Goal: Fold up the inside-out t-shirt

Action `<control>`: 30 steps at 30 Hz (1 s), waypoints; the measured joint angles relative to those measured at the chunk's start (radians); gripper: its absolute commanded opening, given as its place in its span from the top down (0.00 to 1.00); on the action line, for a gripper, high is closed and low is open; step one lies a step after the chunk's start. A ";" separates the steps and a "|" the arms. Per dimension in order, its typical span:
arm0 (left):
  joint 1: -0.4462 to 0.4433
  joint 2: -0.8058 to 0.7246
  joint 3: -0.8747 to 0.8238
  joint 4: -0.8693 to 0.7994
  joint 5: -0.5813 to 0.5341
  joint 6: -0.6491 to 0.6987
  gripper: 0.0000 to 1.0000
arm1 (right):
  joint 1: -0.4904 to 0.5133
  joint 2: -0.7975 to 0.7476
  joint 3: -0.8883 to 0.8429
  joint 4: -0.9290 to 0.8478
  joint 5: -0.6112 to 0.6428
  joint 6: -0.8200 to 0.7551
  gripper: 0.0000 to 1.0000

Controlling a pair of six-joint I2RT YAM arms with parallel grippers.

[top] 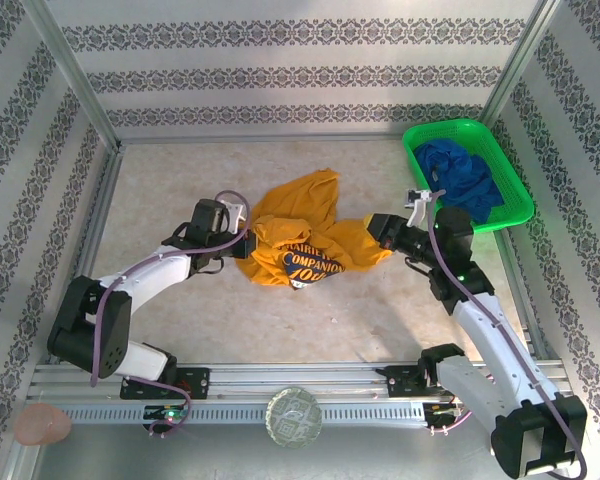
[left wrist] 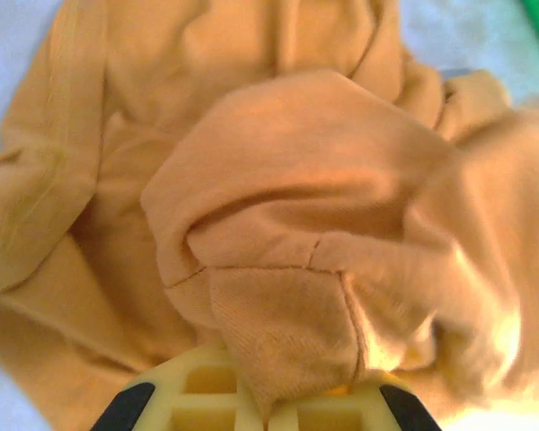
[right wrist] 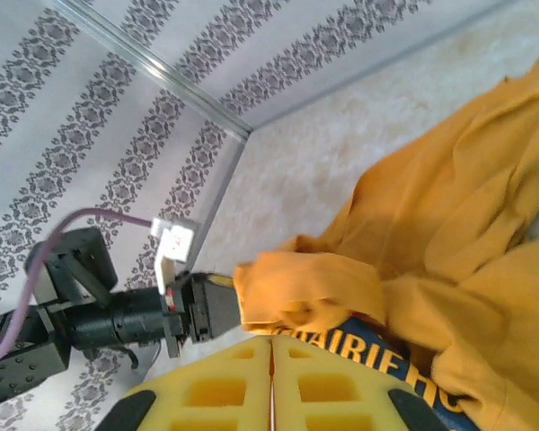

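Spreading step, likely. Top view: crumpled mustard cloth t-shirt (top: 300,225) lies left of green plastic basket (top: 442,127). Left wrist: left gripper (left wrist: 269,404) clamps a hem. Right wrist: right gripper (right wrist: 271,346) reaches for basket-side fold. Next, probably: draw apart, flatten.

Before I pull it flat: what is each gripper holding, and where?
Only one holds the t-shirt: the left gripper pinches a seamed fold at its edge, the right gripper, still empty, reaches for the bunched opposite end.

Mustard-yellow t-shirt (top: 300,215), navy-and-white print (top: 315,265); green basket (top: 450,126); blue garment (top: 465,175); mottled beige desk (top: 280,315); white walls (top: 280,60) banded with grey damask.
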 measured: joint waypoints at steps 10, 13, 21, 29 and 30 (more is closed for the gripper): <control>-0.002 0.000 -0.032 -0.011 0.012 -0.002 1.00 | 0.185 0.235 0.007 0.043 0.092 -0.029 0.48; -0.002 -0.002 -0.032 -0.011 0.016 -0.003 1.00 | 0.244 0.353 0.032 0.055 0.109 -0.040 0.51; -0.002 -0.013 -0.032 -0.011 0.019 -0.004 1.00 | 0.343 0.614 0.181 0.146 0.129 -0.026 0.56; -0.002 -0.036 -0.032 -0.013 0.019 -0.004 1.00 | 0.349 0.776 0.250 0.251 0.131 0.032 0.50; -0.002 -0.041 -0.032 -0.013 0.019 -0.004 1.00 | 0.353 0.785 0.250 0.254 0.133 0.038 0.50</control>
